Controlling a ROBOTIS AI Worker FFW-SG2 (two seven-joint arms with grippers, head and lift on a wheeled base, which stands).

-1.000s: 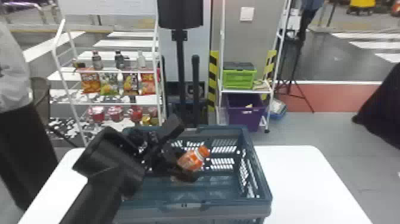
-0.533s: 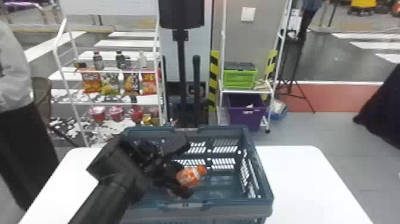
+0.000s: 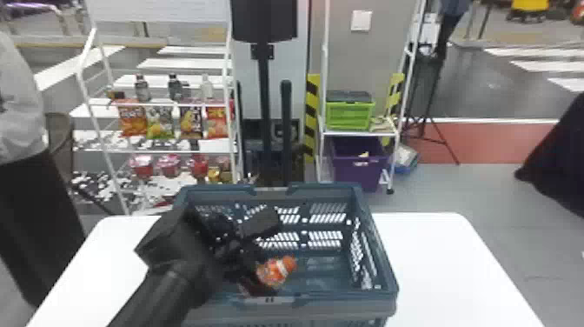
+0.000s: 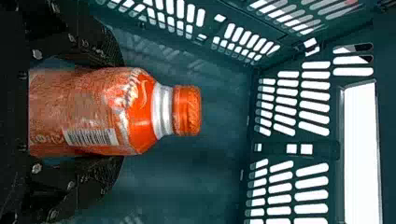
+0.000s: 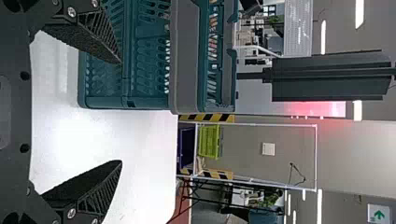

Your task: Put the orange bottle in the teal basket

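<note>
- Background: a purple bin (image 3: 356, 174), beyond the basket; foreground, a white table (image 3: 434, 261) beneath it.
- Teal basket (image 3: 343, 304): the landmark, upright.
- Orange bottle (image 3: 276, 270): tilted, inside the basket's walls – being let go by the left gripper (image 4: 119, 109).
- Right gripper (image 5: 122, 112): fingers parted, empty, near the basket.
- Progress, as judged from where I stand: carrying in essentially done – letting go is under way, and lifting clear of the basket remains.

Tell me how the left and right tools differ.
The left tool is opening to let go of the orange bottle; the right tool is open and empty. The left tool is down inside the teal basket, while the right tool is outside it. Both have two black fingers.
</note>
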